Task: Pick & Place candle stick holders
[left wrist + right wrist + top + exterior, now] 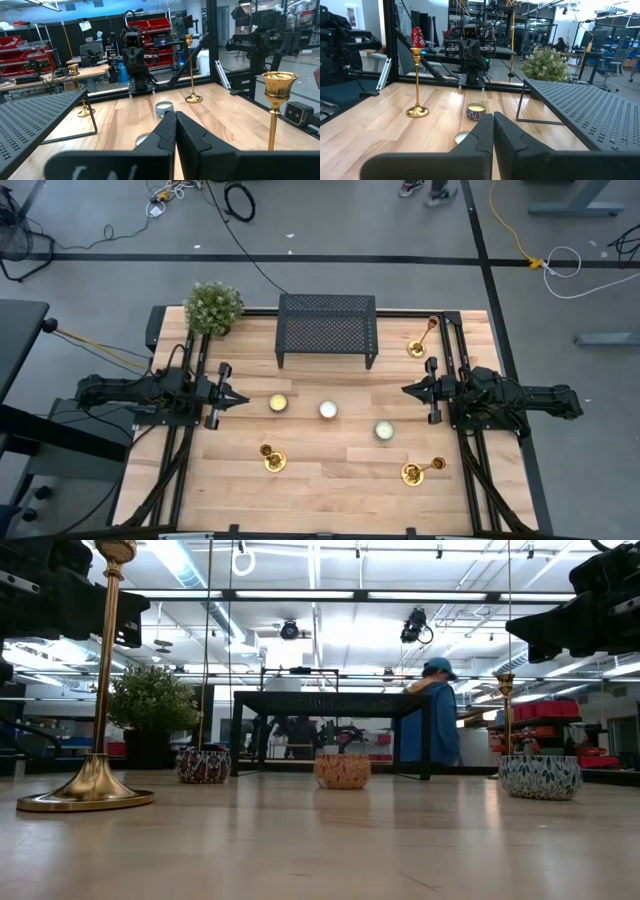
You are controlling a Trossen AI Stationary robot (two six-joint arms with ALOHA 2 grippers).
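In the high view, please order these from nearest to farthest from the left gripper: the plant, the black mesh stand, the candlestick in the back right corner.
From the left gripper:
1. Plant, back left corner.
2. Black mesh stand, back centre.
3. Candlestick, back right corner.

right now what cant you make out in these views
- Low view: the near candlestick has its cup cut off by the top edge.
- Left wrist view: a candle jar is mostly hidden behind the left end effector.
- High view: the rack covers the table beneath it.
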